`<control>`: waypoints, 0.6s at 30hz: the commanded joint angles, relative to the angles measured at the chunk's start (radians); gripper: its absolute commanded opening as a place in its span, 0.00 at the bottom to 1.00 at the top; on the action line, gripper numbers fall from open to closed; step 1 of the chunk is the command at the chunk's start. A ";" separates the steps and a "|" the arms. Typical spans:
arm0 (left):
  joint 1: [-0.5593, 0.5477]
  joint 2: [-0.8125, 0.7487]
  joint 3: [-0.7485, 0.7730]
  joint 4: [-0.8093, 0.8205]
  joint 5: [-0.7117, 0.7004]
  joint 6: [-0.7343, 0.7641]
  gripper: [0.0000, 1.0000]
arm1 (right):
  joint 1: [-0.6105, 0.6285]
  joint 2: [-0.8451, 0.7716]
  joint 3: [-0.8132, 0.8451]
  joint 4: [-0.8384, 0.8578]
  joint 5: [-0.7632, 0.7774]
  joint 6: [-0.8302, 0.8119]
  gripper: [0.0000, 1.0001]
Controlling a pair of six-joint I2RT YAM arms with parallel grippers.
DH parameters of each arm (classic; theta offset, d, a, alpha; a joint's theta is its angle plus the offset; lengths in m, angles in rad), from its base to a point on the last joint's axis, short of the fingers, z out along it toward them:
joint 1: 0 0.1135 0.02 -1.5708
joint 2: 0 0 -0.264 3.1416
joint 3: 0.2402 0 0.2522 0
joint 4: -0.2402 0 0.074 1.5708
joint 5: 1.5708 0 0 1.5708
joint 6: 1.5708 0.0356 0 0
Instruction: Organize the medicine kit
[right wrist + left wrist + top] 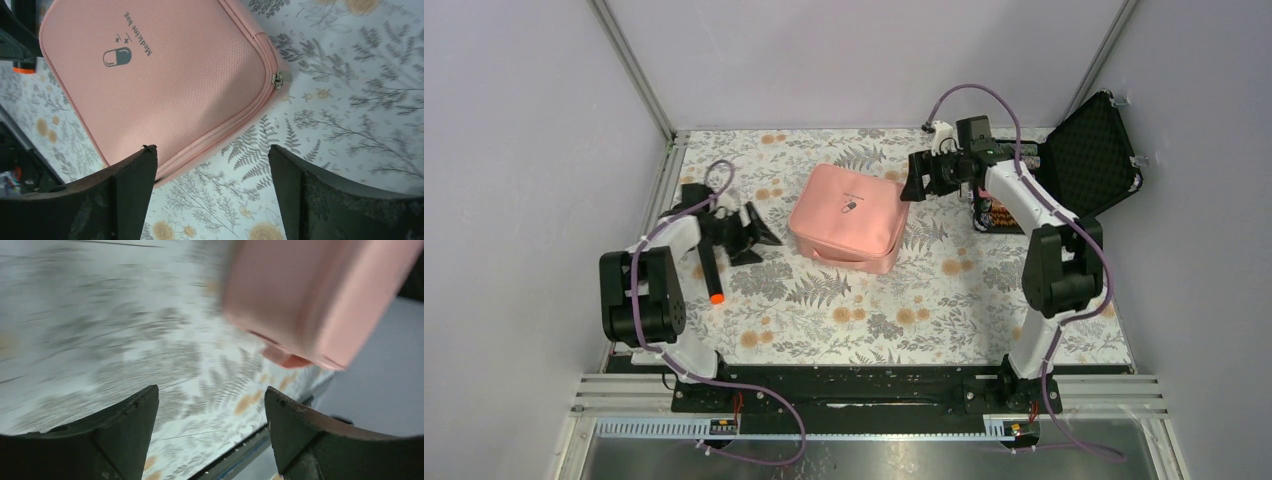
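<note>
From above, the pink kit (849, 218) lies shut on the floral cloth (874, 320), toward the far middle of the table and turned a little askew. The left gripper (767, 232) is just beside the kit's left side, apart from it, its 2 fingers spread and pointing at the kit. The right gripper (916, 181) is near the kit's far right corner, also spread, with nothing between its fingers. An open black case (1092, 158) stands at the far right of the table, behind the right arm, well apart from the kit.

The left wrist view is smeared by blur. The left gripper (210, 402) has its fingers (131, 422) wide apart and empty, over the cloth (100, 340). The kit (310, 295) fills the upper right, ahead of the fingertips and clear of them.

In the right wrist view the right gripper (210, 155) is spread wide and holds nothing. The kit (165, 90) lies below and ahead of it, lid side up, a grey capsule logo (117, 56) and the words "Medicine bag" on top. Its zip pull (276, 80) sits at the right corner. The near edge of the kit runs behind the tip of 1 finger (127, 192); whether they touch I cannot tell. The rest of the gap shows cloth (350, 100).
</note>
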 commanded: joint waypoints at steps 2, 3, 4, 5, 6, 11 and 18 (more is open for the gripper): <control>0.139 -0.059 -0.013 -0.034 -0.147 0.136 0.77 | 0.010 0.104 0.011 0.077 -0.124 0.204 0.86; 0.133 -0.088 -0.024 0.040 -0.169 0.144 0.77 | 0.009 0.124 0.010 0.090 -0.127 0.243 0.85; 0.125 -0.122 -0.044 0.127 -0.207 0.150 0.77 | 0.011 0.138 0.012 0.092 -0.128 0.268 0.84; 0.106 -0.158 -0.066 0.205 -0.261 0.162 0.77 | 0.011 0.148 0.010 0.090 -0.130 0.288 0.82; 0.083 -0.186 -0.088 0.280 -0.300 0.178 0.77 | 0.010 0.151 0.001 0.087 -0.142 0.304 0.80; -0.014 -0.130 -0.047 0.436 -0.270 0.131 0.77 | 0.035 0.044 -0.167 0.192 -0.224 0.356 0.73; -0.089 -0.051 0.106 0.482 -0.201 0.113 0.76 | 0.198 -0.183 -0.439 0.580 -0.448 0.468 0.78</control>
